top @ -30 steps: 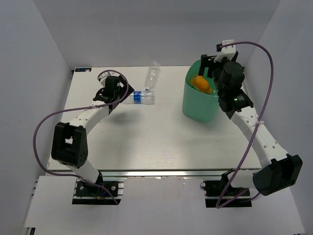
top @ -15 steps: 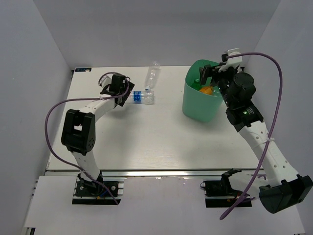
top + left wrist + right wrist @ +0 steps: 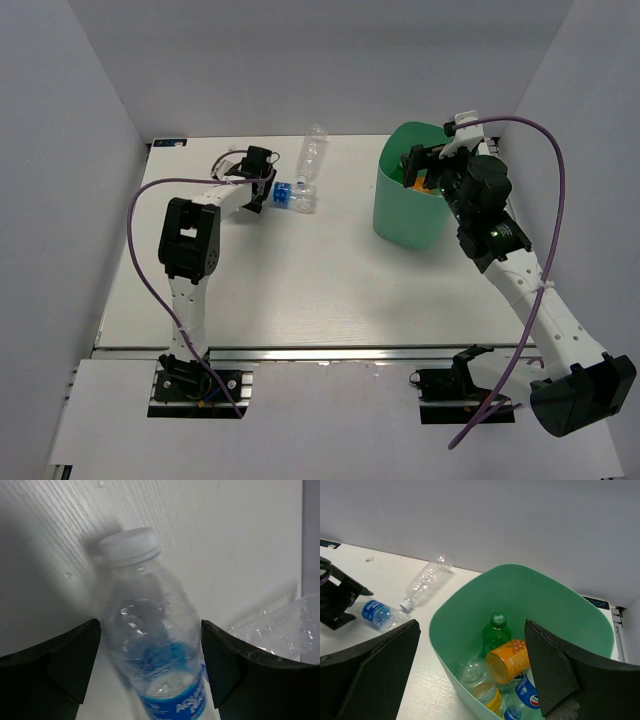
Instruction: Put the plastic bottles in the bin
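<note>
The blue-label bottle (image 3: 150, 645) lies on its side on the surface (image 3: 300, 290), near the far edge and left of the middle. Its long way runs left to right. Its white cap (image 3: 129, 545) points left, away from the bin (image 3: 400, 215). A clear bottle (image 3: 312, 152) lies on its side just behind it. That one runs from near to far, and its near end sits just beside the blue-label bottle. I cannot tell if the two touch.

The left claw (image 3: 263, 193) points down over the cap end of the blue-label bottle. It is wide open, with one finger (image 3: 55, 670) on each side of the bottle. The fingers are right next to the bottle's sides, but I cannot tell if they press on it. The bottle rests on the surface. The left arm (image 3: 185, 250) is stretched far out from its base.

The bin stands upright on the right part of the surface. Inside it are a green bottle (image 3: 495, 630) with its cap up, an orange bottle (image 3: 509, 661) lying tipped on top of others, and clear bottles with blue labels (image 3: 524, 692). The right claw (image 3: 420, 165) hangs over the near part of the bin, wide open, with nothing in it. It looks down into the bin. The right arm (image 3: 520, 270) reaches up and forward from its base
</note>
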